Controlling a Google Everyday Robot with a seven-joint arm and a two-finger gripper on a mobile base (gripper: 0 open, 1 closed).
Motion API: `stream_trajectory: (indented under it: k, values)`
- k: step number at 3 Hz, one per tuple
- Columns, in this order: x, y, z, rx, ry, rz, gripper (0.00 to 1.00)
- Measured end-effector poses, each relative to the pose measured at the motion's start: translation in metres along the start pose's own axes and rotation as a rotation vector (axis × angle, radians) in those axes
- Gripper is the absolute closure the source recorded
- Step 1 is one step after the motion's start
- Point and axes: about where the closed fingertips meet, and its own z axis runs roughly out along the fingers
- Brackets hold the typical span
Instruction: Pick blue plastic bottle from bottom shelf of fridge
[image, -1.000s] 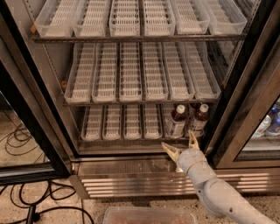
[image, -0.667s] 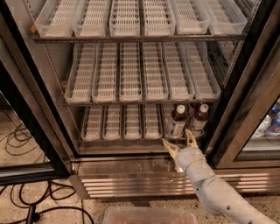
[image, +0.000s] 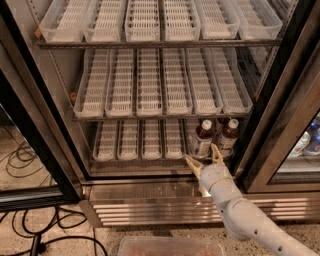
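The fridge (image: 45, 150) stands open with a black door frame and grey interior. Its bottom shelf (image: 140, 142) carries narrow white slotted lane trays. At the shelf's right end stands the blue plastic bottle (image: 201, 140), white-capped with dark liquid and a pale blue-white label. A similar bottle with a pale label (image: 228, 136) stands just right of it. My gripper (image: 204, 156) is open, at the shelf's front edge just below and in front of the blue bottle, fingertips spread to either side. It holds nothing.
Two upper shelves (image: 155, 45) hold wider white trays. The ribbed steel base panel (image: 150, 210) runs below the shelf. The open door (image: 30, 165) stands at left, cables (image: 20, 160) lie on the floor, and a clear bin (image: 170, 246) sits at the bottom. Another cooler (image: 305, 145) is at right.
My gripper has edged slightly forward toward the blue bottle. The bottles have not moved.
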Motion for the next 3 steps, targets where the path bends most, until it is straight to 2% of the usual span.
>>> stream_trajectory:
  k: [3]
  values:
    - [0.002, -0.015, 0.021, 0.060, -0.002, -0.018, 0.36]
